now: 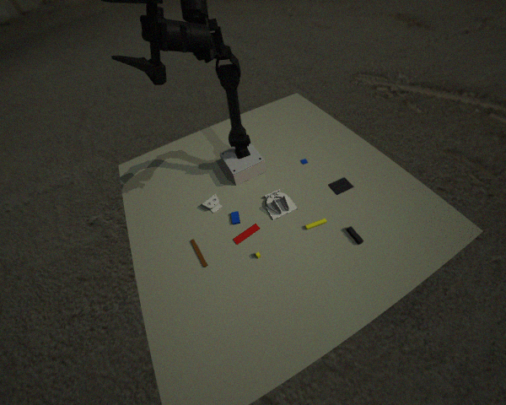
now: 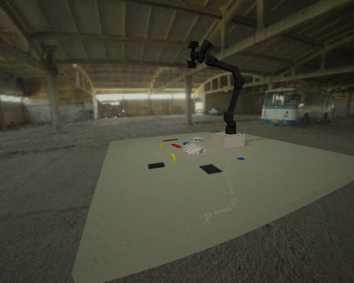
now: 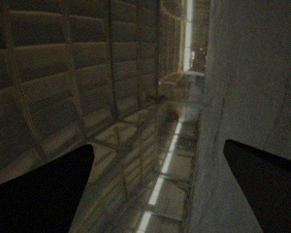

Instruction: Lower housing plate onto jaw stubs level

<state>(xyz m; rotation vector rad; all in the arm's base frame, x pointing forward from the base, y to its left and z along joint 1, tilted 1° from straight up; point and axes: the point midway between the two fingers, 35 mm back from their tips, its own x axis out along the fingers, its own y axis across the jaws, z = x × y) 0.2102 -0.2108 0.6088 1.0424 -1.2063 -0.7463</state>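
The pincer (image 1: 108, 29) (image 2: 190, 55) (image 3: 160, 149) stands wide, with nothing between its two fingers. It hangs high above the table (image 1: 287, 305) (image 2: 177, 194), well apart from all the parts. In the wrist view the fingertips frame roof beams and bright window strips.

The black arm (image 1: 233, 102) (image 2: 234, 95) rises from a pale pink block (image 1: 250, 175) (image 2: 228, 141) and bends over at the top.

Near the block lies a white assembly (image 1: 289, 206) (image 2: 194, 150), a flat base carrying two grey, ribbed jaw-like shapes. Well apart from it is a smaller white piece (image 1: 212, 203) (image 2: 197, 139) with two dark round marks, apparently tilted. This may be the housing plate, resting off the jaws on the table, but the views are too coarse to confirm which white part it is.

Between the two white parts, slightly toward the red bar (image 1: 246, 234) (image 2: 176, 145), lies a blue block (image 1: 234, 218) (image 2: 186, 143). A brown stick (image 1: 198, 253) (image 2: 170, 140) and a tiny yellow piece (image 1: 257, 255) (image 2: 161, 145) lie on either side of the red bar's nearer end in the top view. Elsewhere on the table are a yellow bar (image 1: 315, 224) (image 2: 173, 157), a black block (image 1: 354, 235) (image 2: 156, 165), a flat dark square (image 1: 340, 186) (image 2: 210, 168) and a small blue square (image 1: 304, 161) (image 2: 241, 158).
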